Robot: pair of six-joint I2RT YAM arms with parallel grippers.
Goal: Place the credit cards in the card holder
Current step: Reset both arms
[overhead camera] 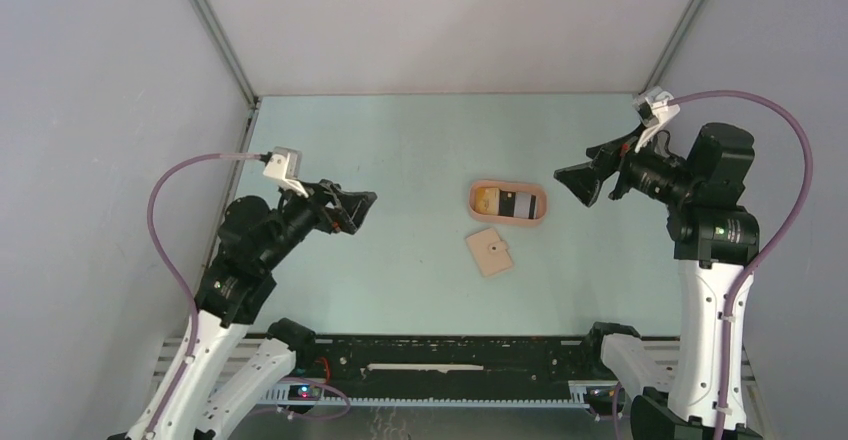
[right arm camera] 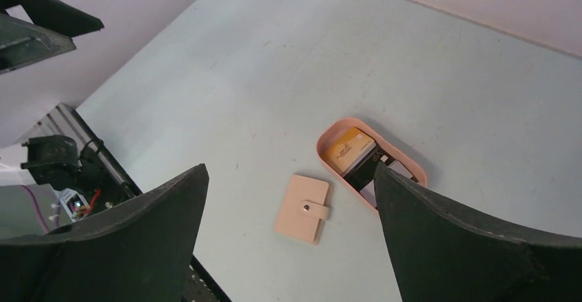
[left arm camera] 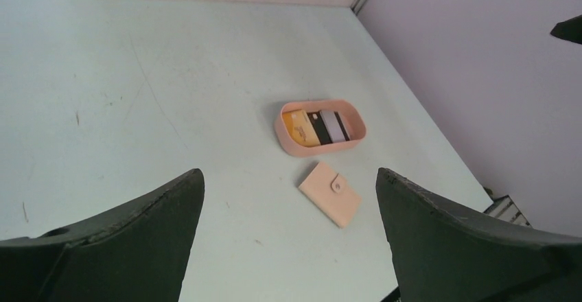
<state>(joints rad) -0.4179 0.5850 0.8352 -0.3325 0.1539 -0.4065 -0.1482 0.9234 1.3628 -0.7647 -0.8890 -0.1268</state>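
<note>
Hovering above a pale blue-green table (overhead camera: 380,150), both of my arms are raised and carry nothing. My left gripper (overhead camera: 362,205) hangs over the left half of the table with its two dark fingers spread wide apart. My right gripper (overhead camera: 572,182) hangs at the right side, its fingers likewise spread with open space between them. Between the two grippers, a little right of the middle, sits a peach-pink oval tray (overhead camera: 473,203). The credit cards (left arm camera: 317,128) lie flat inside the tray, packed side by side. There is a yellow-orange card (left arm camera: 298,127) at one end, a black one next to it, and a pale grey-white one at the other end. I cannot tell how many cards there are in all. The card holder (overhead camera: 489,253) lies flat on the table just beside the tray, on the side nearer my bases, with a narrow gap between them. It is tan, nearly square and closed, with a small tab folded over its face and a tiny dark snap (left arm camera: 337,187) on the tab. It sits slightly askew to the tray. Both grippers are well apart from the tray, the cards and the holder. In my right wrist view, one finger covers part of the near end of the tray.
</note>
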